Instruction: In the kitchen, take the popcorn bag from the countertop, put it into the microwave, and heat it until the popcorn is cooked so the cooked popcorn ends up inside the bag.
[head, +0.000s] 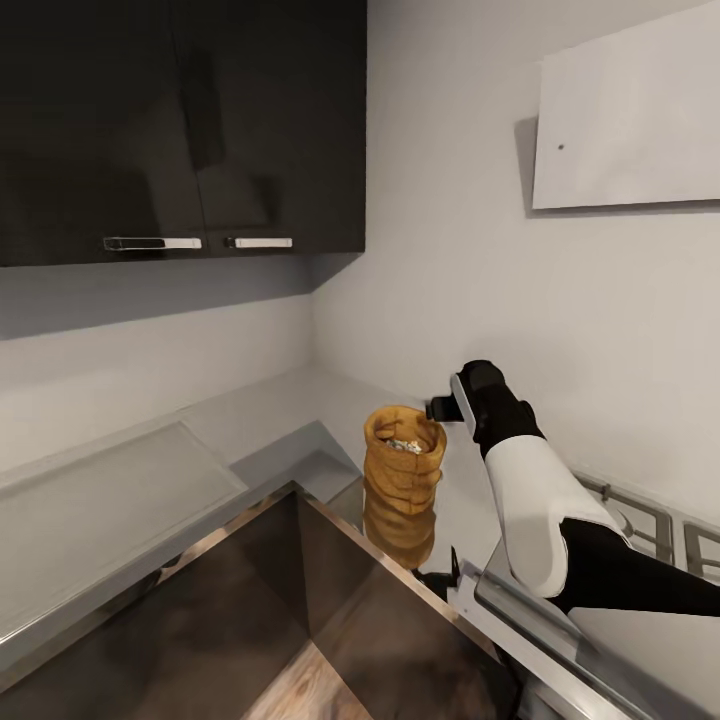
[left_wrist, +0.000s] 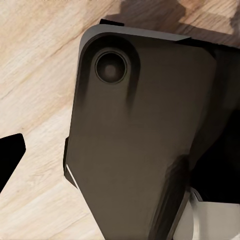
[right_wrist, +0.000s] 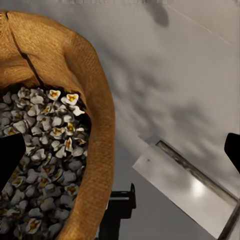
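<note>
The mustard-tan popcorn bag (head: 403, 470) stands upright on the grey countertop (head: 265, 425) in the corner where two runs meet. White popcorn (head: 405, 444) fills its mouth. My right gripper (head: 441, 408) hangs just beside and above the rolled rim, on the bag's right. In the right wrist view the popcorn (right_wrist: 45, 150) and the bag's wall (right_wrist: 100, 125) lie between the two widely spread dark fingertips (right_wrist: 11, 160), so this gripper (right_wrist: 120, 155) is open and holds nothing. My left gripper (left_wrist: 120, 155) points down at my own dark base and the wood floor; one fingertip (left_wrist: 11, 152) sits at the picture's edge. The microwave is out of view.
Dark upper cabinets (head: 180, 120) with steel handles hang over the left counter run. A white slanted hood (head: 630, 110) is on the right wall above a gas hob (head: 645, 520). Glossy dark cabinet fronts (head: 300, 590) drop to pale wood floor (head: 310, 695).
</note>
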